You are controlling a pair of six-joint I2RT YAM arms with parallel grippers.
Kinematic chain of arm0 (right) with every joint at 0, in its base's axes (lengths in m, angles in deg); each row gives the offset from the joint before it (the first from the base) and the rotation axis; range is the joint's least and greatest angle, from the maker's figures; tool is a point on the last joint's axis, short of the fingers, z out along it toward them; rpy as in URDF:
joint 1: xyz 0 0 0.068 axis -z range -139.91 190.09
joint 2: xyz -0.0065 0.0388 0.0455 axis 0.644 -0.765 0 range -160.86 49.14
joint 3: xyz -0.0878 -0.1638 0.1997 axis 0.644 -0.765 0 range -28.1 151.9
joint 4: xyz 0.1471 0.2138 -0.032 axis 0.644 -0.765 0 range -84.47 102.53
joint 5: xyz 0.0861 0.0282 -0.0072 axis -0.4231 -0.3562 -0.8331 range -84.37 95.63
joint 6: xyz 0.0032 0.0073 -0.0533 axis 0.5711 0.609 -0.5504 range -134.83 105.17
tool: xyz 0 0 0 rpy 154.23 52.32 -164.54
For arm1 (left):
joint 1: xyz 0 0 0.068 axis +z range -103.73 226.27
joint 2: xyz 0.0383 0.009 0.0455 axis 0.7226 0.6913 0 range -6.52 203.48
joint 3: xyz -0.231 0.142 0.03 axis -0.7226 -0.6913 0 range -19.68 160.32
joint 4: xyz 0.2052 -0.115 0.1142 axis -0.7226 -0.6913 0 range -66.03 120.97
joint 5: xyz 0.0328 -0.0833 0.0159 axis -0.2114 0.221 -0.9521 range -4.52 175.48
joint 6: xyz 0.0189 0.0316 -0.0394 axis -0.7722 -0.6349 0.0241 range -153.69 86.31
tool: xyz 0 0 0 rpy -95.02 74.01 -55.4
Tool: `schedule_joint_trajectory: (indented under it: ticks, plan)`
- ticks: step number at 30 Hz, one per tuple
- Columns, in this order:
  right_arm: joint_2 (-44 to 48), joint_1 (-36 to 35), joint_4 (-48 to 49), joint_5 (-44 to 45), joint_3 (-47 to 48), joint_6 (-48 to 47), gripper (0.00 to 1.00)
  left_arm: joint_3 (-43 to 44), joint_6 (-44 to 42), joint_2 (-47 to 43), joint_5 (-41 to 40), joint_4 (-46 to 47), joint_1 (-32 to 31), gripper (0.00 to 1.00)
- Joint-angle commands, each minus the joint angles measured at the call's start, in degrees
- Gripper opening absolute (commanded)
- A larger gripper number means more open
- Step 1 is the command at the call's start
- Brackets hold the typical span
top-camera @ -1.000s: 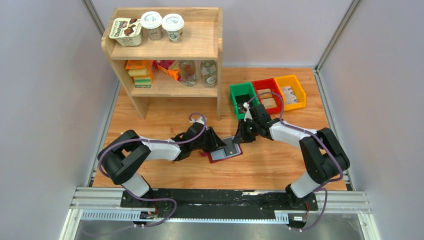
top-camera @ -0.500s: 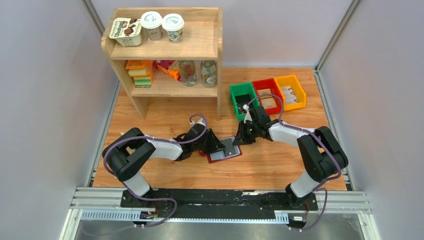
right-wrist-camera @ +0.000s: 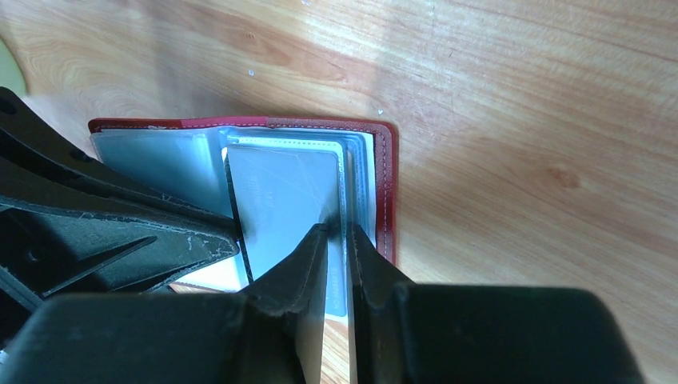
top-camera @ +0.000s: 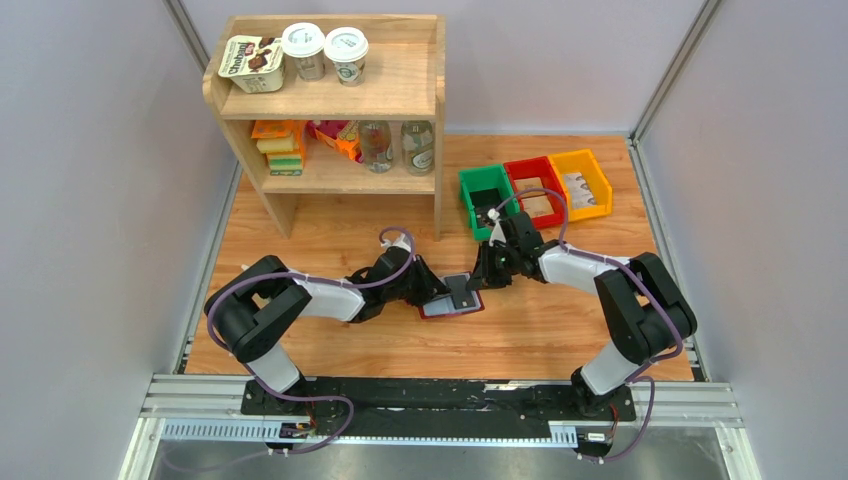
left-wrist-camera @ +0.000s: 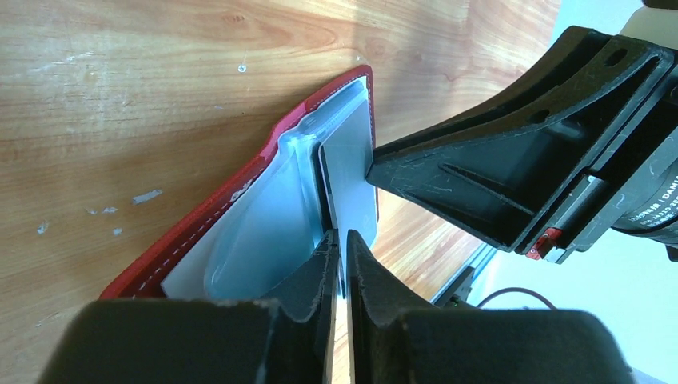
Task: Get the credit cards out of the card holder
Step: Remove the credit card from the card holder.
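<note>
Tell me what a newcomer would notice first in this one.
At mid-table the left gripper and right gripper meet tip to tip over the open maroon card holder, pinching opposite edges of a grey credit card in its sleeves. Behind, a stocked wooden shelf stands back left and a row of coloured bins back right.

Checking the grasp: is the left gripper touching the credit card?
Touching. The left wrist view shows the left gripper shut on the near edge of the credit card, which is tilted up from the card holder.
</note>
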Motion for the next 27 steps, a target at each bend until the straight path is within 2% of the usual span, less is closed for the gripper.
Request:
schedule_joint_trajectory:
  ticks: [1,5,15,23,27]
  plan:
    - [-0.06,-0.61,2.55,-1.77,-1.47,0.99,0.15,-0.95,2.08,-2.02,-0.19,9.97,-0.28,0.11]
    - [-0.24,-0.61,4.13,-2.91,-2.61,2.13,0.15,-1.13,2.61,-0.79,0.51,12.08,-0.28,0.12]
    - [0.12,-1.14,5.89,-3.44,-4.63,3.71,0.13,-0.69,3.75,3.25,1.47,15.07,-0.64,0.34]
    - [0.29,-1.4,6.68,-3.79,-5.34,4.5,0.12,-0.87,4.37,6.16,0.51,15.78,-0.81,0.4]
    - [1.08,-1.4,6.24,-3.62,-5.34,4.42,0.11,-1.48,4.11,5.63,-0.37,11.14,-0.81,0.43]
